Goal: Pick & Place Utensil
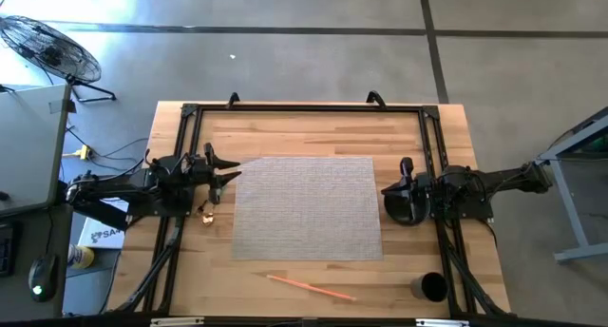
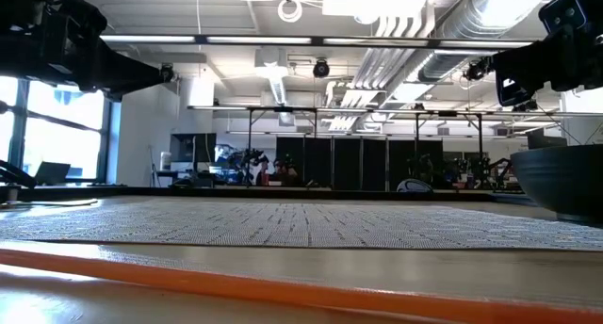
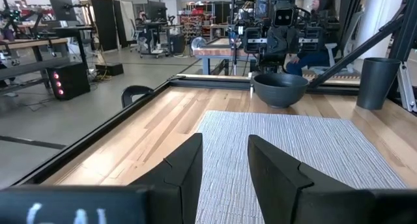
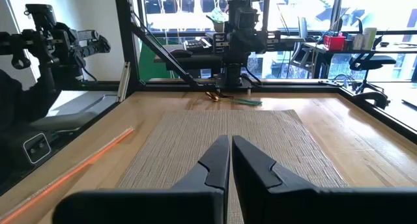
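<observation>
A: While both arms rest at the worktop's point(image 1: 190, 270) sides, where is the utensil?

B: Orange stick point(image 1: 312, 287), probably a chopstick, lying on the near edge, beside the woven mat point(image 1: 306, 207).

A: Grippers?

B: Left gripper point(image 1: 228, 171): fingers parted, empty, at the mat's left edge. Right gripper point(image 4: 230, 160): closed, empty, above the dark bowl point(image 1: 404, 207). Dark cup point(image 1: 429, 287): near right corner.

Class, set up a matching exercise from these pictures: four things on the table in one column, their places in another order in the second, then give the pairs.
1 placemat
2 bowl
3 orange stick
4 dark cup

A near edge, in front of the mat
B table centre
C near right corner
D right of the mat, under the right gripper

Pairs: 1-B, 2-D, 3-A, 4-C
</observation>
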Controlling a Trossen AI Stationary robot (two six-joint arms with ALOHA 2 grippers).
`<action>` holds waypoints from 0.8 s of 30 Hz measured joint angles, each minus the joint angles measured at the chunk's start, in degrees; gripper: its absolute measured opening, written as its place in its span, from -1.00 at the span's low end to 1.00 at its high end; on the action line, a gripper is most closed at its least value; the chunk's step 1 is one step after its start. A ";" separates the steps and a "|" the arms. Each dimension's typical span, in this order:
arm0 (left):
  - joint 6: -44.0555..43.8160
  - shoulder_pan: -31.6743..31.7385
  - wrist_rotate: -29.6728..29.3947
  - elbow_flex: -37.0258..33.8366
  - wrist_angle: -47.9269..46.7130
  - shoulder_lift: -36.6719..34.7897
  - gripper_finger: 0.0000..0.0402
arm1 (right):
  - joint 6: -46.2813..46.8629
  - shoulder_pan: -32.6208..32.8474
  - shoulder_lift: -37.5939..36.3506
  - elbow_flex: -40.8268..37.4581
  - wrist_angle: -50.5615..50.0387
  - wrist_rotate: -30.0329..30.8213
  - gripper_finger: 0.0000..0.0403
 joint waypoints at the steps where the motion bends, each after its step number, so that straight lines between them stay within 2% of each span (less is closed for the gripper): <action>1: 0.01 0.02 0.00 0.00 0.00 0.00 -0.40 | 0.02 0.00 0.01 -0.01 -0.01 0.01 -0.94; 10: 0.00 0.02 -0.01 0.00 0.00 0.00 -0.40 | 0.26 0.01 0.00 -0.02 -0.02 0.00 -0.94; 15: 0.01 0.01 0.00 0.00 0.00 0.00 -0.40 | 18.01 0.00 0.00 -0.01 -0.39 -1.47 -0.94; 18: 0.01 0.00 0.00 0.00 0.00 0.00 -0.40 | 22.77 -0.01 0.00 -0.02 -0.39 -1.48 -0.94; 24: 0.01 0.00 0.00 0.00 0.00 0.00 -0.40 | 19.90 0.01 0.00 0.00 -0.39 -1.50 -0.94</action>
